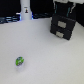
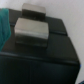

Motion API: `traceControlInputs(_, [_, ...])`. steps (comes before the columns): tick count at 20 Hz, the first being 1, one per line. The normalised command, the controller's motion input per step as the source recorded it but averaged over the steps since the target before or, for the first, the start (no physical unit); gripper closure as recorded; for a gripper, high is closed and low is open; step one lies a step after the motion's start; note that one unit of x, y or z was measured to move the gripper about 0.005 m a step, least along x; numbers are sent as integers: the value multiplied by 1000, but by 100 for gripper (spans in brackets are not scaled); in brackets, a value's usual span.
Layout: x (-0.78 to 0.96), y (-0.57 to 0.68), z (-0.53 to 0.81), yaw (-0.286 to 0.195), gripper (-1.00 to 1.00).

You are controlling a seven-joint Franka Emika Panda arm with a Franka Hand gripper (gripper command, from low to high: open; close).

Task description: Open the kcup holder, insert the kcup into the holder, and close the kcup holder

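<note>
Nearest the exterior camera sits the small round kcup with its green-and-blue top (image 1: pixel 20 61), lying alone on the pale, smooth counter (image 1: pixel 47 57) toward the exterior view's left, well apart from everything else. Farther back on that side stands a slim white upright object (image 1: pixel 25 9), too blurred to identify. Toward the exterior view's right rests the large black boxy kcup holder (image 1: pixel 63 26), its two stacked drawer fronts with pale handles appearing flush with the box, so the holder looks closed.

By these pictures nothing of the task seems done: the drawer is not yet pulled out, the pod is not in a slot, and closing comes last. All three steps appear to remain.

Above the holder, the white-and-grey robot gripper (image 1: pixel 65 5) hangs at the upper edge of the exterior view, close over the box's back. Its wrist camera looks down on the black top and two grey rectangular drawer handles. Whether the jaws are spread or pressed together cannot be told; they seem to hold nothing.
</note>
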Motion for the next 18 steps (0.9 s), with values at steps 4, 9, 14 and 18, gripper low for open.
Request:
traceControlInputs(4, [-263,386,-411,-145,-100])
traceControlInputs(9, [-290,281,-438,-147,-100])
traceControlInputs(14, [-366,75,-482,-62,-100])
traceControlInputs(18, [-356,6,-527,-7,-100])
